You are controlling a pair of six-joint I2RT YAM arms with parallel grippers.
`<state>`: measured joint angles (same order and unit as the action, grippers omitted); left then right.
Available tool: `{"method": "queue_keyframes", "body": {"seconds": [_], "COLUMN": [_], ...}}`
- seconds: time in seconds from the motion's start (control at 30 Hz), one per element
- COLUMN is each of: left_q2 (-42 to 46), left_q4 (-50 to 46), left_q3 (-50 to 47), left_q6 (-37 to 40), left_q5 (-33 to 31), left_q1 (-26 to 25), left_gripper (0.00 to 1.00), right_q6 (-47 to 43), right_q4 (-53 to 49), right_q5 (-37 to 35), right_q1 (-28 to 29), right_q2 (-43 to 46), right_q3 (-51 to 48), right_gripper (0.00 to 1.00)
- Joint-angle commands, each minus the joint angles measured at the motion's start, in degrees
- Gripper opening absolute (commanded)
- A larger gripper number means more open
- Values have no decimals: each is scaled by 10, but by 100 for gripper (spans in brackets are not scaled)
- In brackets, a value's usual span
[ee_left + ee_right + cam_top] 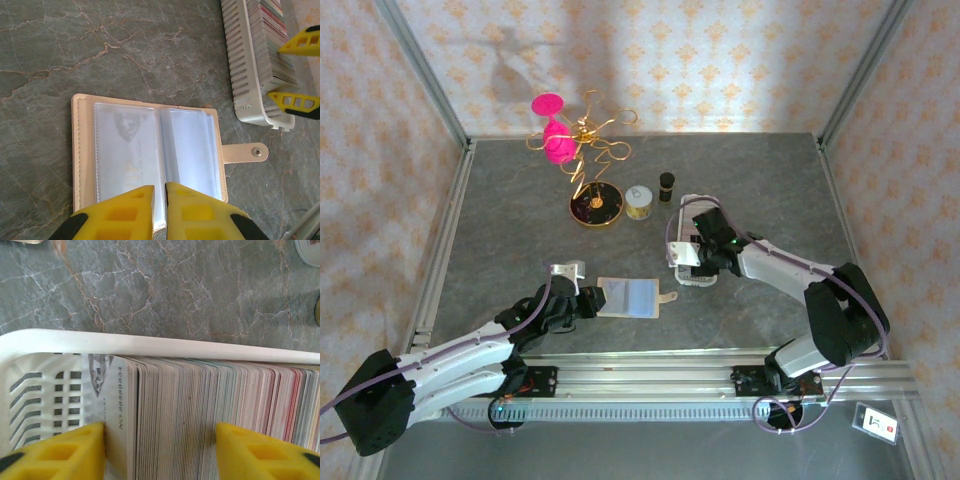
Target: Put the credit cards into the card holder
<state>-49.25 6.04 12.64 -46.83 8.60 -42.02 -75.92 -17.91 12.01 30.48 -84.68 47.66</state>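
Note:
The cream-beige card holder (635,297) lies open on the grey table, its snap tab (250,152) pointing right. A whitish card with a dark mark sits in its left clear sleeve (125,145). My left gripper (160,192) is at its left edge, slightly open. Several credit cards (190,400) stand on edge in a white slotted case (150,342). My right gripper (160,426) is open astride a thick bundle of them. Its left finger (95,440) touches the face of the front whitish card.
A gold wire stand with pink pieces (582,160), a round tin (639,203) and a small dark jar (666,184) stand left of the case's far end. A small white piece (566,269) on my left gripper is left of the card holder. Metal rails (720,375) run along the near edge.

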Motion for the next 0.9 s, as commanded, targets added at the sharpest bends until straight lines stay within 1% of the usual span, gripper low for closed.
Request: {"method": "queue_keyframes", "body": {"seconds": [0.0,0.07,0.17,0.23,0.3,0.57,0.63,0.87], "left_q2": [2,2,1,2,2,-1,-2,-3], "left_q4": [-12,-11,-10,-9,-10,-10,-10,-10], "left_q3": [0,-1,-2,-1,-2,-1,-1,1], "left_q6": [-3,-3,-5,-6,-7,-5,-5,-6], "left_q5": [6,6,7,7,8,10,10,11], "left_q1": [-3,-3,-3,-3,-3,-3,-3,-3], "left_gripper": [14,14,14,14,14,13,13,13], "right_q6": [-3,-4,-10,-12,-15,-20,-20,-20], "right_q4": [-1,-2,-2,2,3,14,14,18], "right_q5": [-4,-8,-14,-22,-26,-40,-42,-45], "right_q1": [5,5,5,5,5,5,4,4], "right_q2": [0,5,13,22,28,47,51,53], "right_q3": [10,10,7,2,-2,-18,-18,-16], "right_gripper": [44,42,36,36,33,32,30,30]}}
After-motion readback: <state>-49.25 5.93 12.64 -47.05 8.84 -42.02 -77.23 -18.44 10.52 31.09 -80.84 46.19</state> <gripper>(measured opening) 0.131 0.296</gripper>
